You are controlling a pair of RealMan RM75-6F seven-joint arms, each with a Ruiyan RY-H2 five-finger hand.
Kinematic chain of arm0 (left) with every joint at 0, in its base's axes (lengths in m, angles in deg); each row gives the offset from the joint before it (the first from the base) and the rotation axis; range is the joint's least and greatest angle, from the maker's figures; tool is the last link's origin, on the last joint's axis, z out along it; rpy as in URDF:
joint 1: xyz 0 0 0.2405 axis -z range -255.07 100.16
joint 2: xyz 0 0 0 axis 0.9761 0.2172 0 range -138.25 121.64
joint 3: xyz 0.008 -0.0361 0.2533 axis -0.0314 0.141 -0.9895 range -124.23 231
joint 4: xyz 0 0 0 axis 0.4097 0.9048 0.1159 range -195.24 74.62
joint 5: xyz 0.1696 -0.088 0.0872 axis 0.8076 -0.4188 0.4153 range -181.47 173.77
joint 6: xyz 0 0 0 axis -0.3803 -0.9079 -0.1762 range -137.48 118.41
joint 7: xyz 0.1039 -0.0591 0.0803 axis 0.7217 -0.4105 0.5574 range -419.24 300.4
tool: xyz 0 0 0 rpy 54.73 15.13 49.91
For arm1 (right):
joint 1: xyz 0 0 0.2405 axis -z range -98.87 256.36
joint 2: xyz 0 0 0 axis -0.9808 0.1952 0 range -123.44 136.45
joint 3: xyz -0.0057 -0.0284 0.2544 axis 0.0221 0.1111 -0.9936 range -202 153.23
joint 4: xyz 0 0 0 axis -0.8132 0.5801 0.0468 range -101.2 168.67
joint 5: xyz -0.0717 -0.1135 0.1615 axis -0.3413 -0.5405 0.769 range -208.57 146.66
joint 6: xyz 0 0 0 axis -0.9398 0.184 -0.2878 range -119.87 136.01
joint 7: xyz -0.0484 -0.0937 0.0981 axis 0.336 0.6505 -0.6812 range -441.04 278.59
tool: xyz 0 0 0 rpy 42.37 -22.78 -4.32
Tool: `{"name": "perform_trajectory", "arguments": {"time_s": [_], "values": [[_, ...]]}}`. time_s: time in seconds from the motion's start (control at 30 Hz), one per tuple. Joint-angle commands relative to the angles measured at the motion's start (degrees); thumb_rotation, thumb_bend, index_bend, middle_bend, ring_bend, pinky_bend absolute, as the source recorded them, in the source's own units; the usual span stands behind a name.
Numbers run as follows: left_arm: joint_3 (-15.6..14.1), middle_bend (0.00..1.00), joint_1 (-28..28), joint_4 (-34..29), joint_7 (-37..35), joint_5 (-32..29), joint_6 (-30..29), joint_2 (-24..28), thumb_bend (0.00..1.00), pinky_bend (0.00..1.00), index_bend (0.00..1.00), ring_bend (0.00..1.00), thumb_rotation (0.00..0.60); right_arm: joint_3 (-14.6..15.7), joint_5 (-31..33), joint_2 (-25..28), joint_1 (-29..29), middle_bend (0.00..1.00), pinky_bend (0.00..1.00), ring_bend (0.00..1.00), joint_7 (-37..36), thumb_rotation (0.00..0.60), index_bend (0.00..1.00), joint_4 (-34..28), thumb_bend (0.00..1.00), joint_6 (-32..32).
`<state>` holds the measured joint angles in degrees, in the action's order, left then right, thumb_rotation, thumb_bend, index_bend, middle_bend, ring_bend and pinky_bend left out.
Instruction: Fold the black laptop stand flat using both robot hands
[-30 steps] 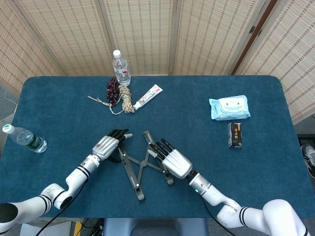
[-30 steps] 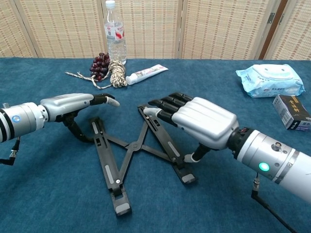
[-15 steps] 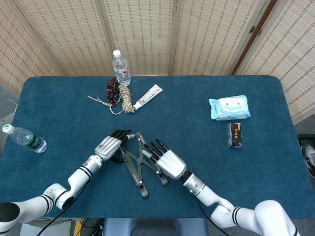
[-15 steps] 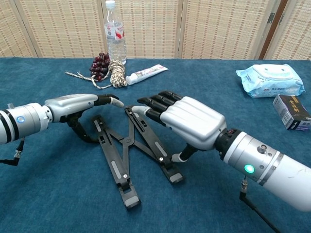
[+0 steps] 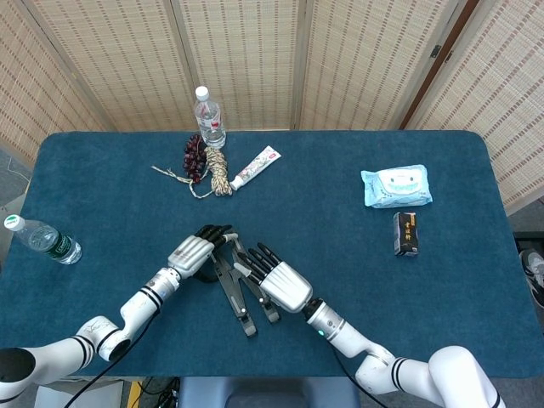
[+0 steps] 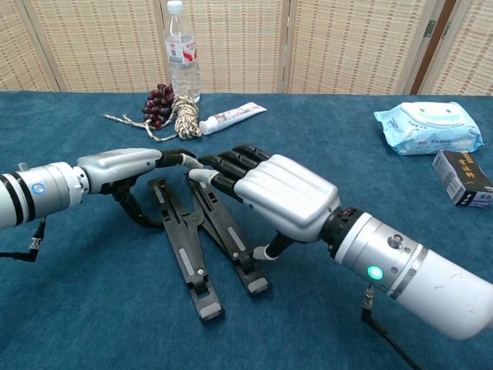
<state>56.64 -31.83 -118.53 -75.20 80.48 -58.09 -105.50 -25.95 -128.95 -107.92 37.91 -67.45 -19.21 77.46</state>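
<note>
Chest view shows the black laptop stand (image 6: 202,235), long axis running from frame centre toward the lower edge, between the left hand (image 6: 123,165) and right hand (image 6: 266,191), whose extended fingers (image 6: 231,166) press its rails without clasping.

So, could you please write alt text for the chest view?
Two robot hands, left hand and right hand, press a black laptop stand nearly folded on a blue table. A water bottle stands behind.

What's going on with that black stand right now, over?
Left hand and right hand both pressing on laptop stand. Stand's bars nearly together, not quite flat. Nothing in the way.
</note>
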Motion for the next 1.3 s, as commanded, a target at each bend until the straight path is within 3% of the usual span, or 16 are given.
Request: {"name": "perform_trajectory", "arguments": {"time_s": [0.03, 0.2, 0.37, 0.53, 0.8, 1.3], "values": [[0.15, 0.01, -0.58, -0.68, 0.43, -0.48, -0.67, 0.97, 0.17, 0.0, 0.1, 0.0, 0.6, 0.65, -0.87, 1.76, -0.39, 0.0, 0.0, 0.0, -0.04, 0.6, 0.0, -1.63, 0.0, 0.04], [0.7, 0.01, -3.23, -5.15, 2.59, -2.23, -3.69, 5.48, 0.17, 0.0, 0.1, 0.0, 0.6, 0.82, -1.71, 11.8, -3.34, 0.0, 0.0, 0.0, -1.78, 0.6, 0.0, -12.31, 0.0, -3.82], [1.26, 0.01, -7.2, -11.71, 5.71, -4.96, -7.84, 10.8, 0.17, 0.0, 0.1, 0.0, 0.6, -0.4, 0.23, 25.29, -10.3, 0.0, 0.0, 0.0, -4.99, 0.6, 0.0, -26.61, 0.0, -16.62], [1.01, 0.01, -11.13, -17.57, 8.61, -7.38, -11.24, 15.06, 0.17, 0.0, 0.1, 0.0, 0.6, -2.01, 2.28, 32.42, -16.77, 0.0, 0.0, 0.0, -7.93, 0.6, 0.0, -32.76, 0.0, -27.56], [0.66, 0.01, -14.74, -22.1, 10.11, -8.45, -14.44, 18.06, 0.17, 0.0, 0.1, 0.0, 0.6, -0.24, -2.35, 33.32, -24.59, 0.0, 0.0, 0.0, -12.34, 0.6, 0.0, -30.07, 0.0, -34.65], [1.07, 0.01, -17.94, -23.42, 8.99, -8.3, -16.67, 19.5, 0.17, 0.0, 0.1, 0.0, 0.6, 6.97, -11.83, 27.56, -33.66, 0.0, 0.0, 0.0, -20.09, 0.6, 0.0, -19.54, 0.0, -34.02]]}}
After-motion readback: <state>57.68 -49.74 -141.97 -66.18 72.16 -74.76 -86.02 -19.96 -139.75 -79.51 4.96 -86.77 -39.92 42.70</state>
